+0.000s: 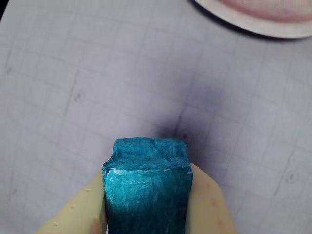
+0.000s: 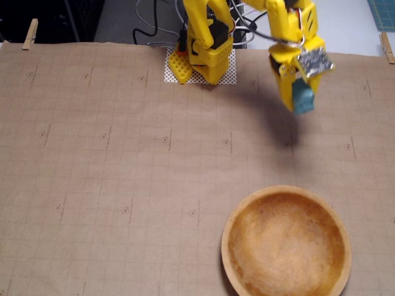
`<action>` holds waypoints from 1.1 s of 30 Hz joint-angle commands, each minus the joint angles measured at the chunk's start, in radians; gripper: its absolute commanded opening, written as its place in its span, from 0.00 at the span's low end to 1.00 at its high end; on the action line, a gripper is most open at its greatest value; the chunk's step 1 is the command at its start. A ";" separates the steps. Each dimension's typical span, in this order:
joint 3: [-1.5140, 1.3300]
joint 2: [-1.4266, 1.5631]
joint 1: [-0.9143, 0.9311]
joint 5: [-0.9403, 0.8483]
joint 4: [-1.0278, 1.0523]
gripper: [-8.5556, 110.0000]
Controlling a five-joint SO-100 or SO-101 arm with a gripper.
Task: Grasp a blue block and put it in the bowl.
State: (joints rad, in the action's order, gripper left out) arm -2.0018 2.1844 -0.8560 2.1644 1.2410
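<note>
Blue block sits clamped in the pincer, outside the bowl.

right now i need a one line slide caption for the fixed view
Yellow arm holds the blue block in its gripper above the paper-covered table, short of the empty wooden bowl.

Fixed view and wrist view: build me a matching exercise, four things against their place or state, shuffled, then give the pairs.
Things:
1. blue block
2. bowl
3. gripper
4. clothespin

Places or states:
A. empty, on the paper at the lower right of the fixed view
B. clipped to the paper's top left edge
C. held above the table, between the fingers
D. shut, yellow, up at the right of the arm's base

Pairs: 1-C, 2-A, 3-D, 4-B
</note>
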 commanded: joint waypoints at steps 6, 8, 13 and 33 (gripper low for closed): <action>0.304 0.052 0.209 -0.173 0.055 0.05; 0.339 0.051 0.261 -0.209 0.054 0.05; 0.416 0.049 0.399 -0.279 0.052 0.05; 0.603 -0.334 0.607 -0.350 -0.150 0.05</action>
State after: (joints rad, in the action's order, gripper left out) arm -1.4634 1.8577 -0.2393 1.8239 1.1750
